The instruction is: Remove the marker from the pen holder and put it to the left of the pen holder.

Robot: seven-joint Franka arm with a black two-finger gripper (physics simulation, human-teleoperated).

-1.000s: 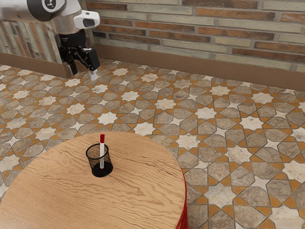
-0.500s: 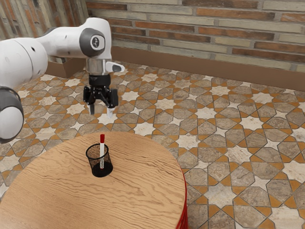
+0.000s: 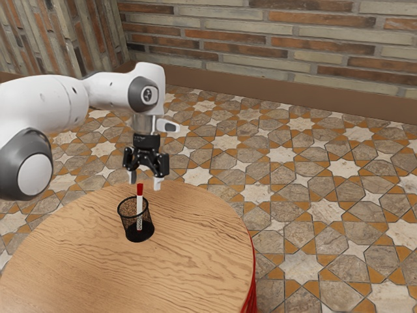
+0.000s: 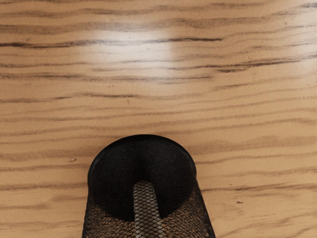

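In the exterior view my gripper [image 3: 144,185] points down with its fingers apart and nothing between them, around the height of the marker's red cap or a little higher. The white marker [image 3: 139,203] with a red cap stands nearly upright inside the black mesh pen holder [image 3: 145,212], its top rising above the rim. From the wrist view, the pen holder [image 4: 171,168] lies under the hand, and the marker [image 4: 146,208] is visible through its mesh.
The round wooden table [image 3: 195,241] carries the pen holder near its far edge in the exterior view. Its side is red. Patterned floor tiles [image 3: 326,212] surround it, with a brick wall [image 3: 280,39] behind.
My arm has swung from the exterior view's upper left toward the table, and the gripper has come down close to the marker's top. The marker and pen holder have stayed put.
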